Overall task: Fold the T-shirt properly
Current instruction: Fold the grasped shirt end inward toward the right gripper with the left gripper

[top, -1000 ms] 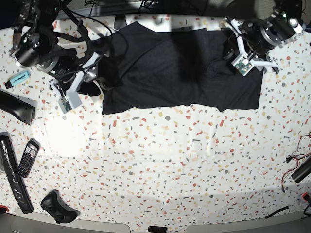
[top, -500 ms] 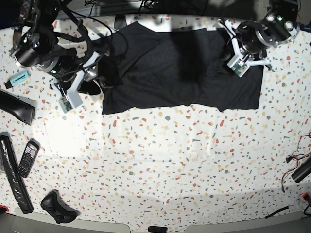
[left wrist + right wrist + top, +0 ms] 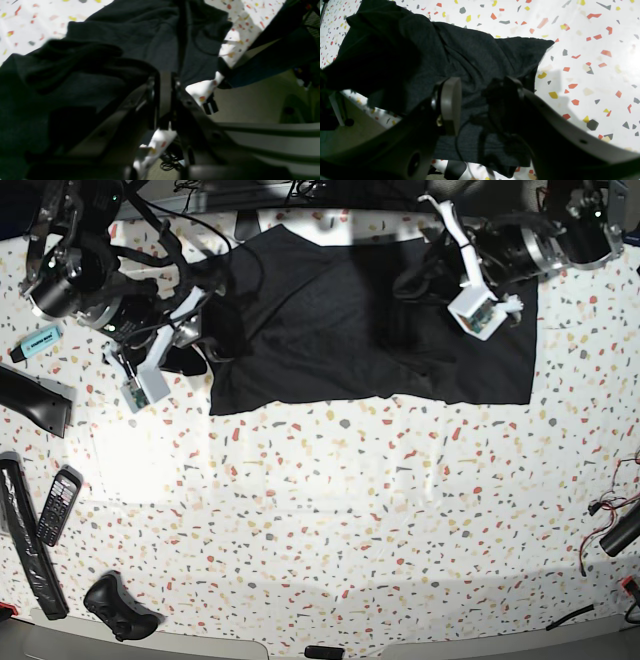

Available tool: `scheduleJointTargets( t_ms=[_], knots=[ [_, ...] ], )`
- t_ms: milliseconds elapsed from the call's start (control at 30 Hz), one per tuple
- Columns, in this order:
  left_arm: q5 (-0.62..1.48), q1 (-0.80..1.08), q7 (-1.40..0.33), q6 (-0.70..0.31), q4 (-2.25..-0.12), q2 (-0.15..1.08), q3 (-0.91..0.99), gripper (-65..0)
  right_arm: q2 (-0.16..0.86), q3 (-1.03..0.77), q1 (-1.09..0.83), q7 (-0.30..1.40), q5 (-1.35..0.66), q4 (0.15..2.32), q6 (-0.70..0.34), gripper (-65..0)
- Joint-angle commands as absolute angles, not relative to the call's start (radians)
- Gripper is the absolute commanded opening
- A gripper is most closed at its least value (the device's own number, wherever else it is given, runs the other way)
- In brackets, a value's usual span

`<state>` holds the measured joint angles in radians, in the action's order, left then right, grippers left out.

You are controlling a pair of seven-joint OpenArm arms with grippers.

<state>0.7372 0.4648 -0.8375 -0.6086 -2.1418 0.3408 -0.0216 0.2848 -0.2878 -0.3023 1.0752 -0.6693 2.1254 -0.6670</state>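
Observation:
The black T-shirt [image 3: 340, 320] lies spread, plain side up, at the far middle of the speckled table. My left gripper [image 3: 418, 280] is over the shirt's upper right part. In the left wrist view, the left gripper [image 3: 163, 82] has its jaws pressed together with the T-shirt [image 3: 140, 32] bunched over and around them. My right gripper [image 3: 205, 340] is at the shirt's left edge. In the right wrist view, the right gripper [image 3: 480, 90] is open, its fingers apart over the T-shirt [image 3: 470, 55] near a corner.
A teal marker [image 3: 38, 340], a black handset [image 3: 58, 505], a black game controller [image 3: 120, 608] and long black items [image 3: 30, 395] lie along the left side. Cables [image 3: 615, 520] lie at the right edge. The table's far edge runs just behind the shirt.
My left arm has swung left over the shirt, pulling its right top part toward the middle. The right arm has not moved.

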Motion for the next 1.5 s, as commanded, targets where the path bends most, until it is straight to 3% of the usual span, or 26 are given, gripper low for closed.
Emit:
scheduleJointTargets(
  t_ms=[0, 67, 233, 333, 500, 733, 800, 933, 1467],
  knots=[
    [0.759, 0.463, -0.808, -0.614, -2.157, 0.344, -0.031, -65.0, 0.294, -0.294, -0.294, 1.057, -0.681, 2.145, -0.677, -38.3],
    [0.729, 0.463, -0.786, -0.614, -2.153, 0.344, -0.057, -61.6, 0.294, -0.294, -0.294, 1.059, -0.681, 2.145, -0.677, -38.3],
    [0.628, 0.462, -0.728, -0.613, -2.153, 0.344, -0.111, -44.4, 0.294, -0.294, -0.294, 1.06, -0.681, 2.145, -0.677, -38.3],
    [0.628, 0.462, -0.729, -0.614, -2.153, 0.344, -0.12, -40.8, 0.294, -0.294, -0.294, 1.063, -0.681, 2.145, -0.677, -38.3],
    [0.522, 0.44, -0.731, -0.61, -2.153, 0.344, -0.118, -40.9, 0.294, -0.294, -0.294, 1.064, -0.681, 2.145, -0.677, -38.3],
    [0.276, 0.352, -0.609, -0.367, -2.136, 0.344, -0.117, -41.4, 0.294, -0.294, -0.294, 1.086, -0.681, 2.145, -0.677, -38.3],
    [0.277, 0.333, -0.597, -0.367, -2.104, 0.344, -0.122, -46.4, 0.294, -0.294, -0.294, 1.086, -0.681, 2.145, -0.677, -38.3],
    [0.271, 0.288, -0.591, -0.367, -1.991, 0.341, -0.134, -65.0, 0.294, -0.294, -0.294, 1.085, -0.682, 2.145, -0.677, -38.3],
    [0.201, 0.103, -0.552, -0.445, -1.711, 0.144, -0.187, -65.0, 0.294, -0.294, -0.294, 1.086, -0.684, 2.145, -0.677, -38.3]
  ],
)
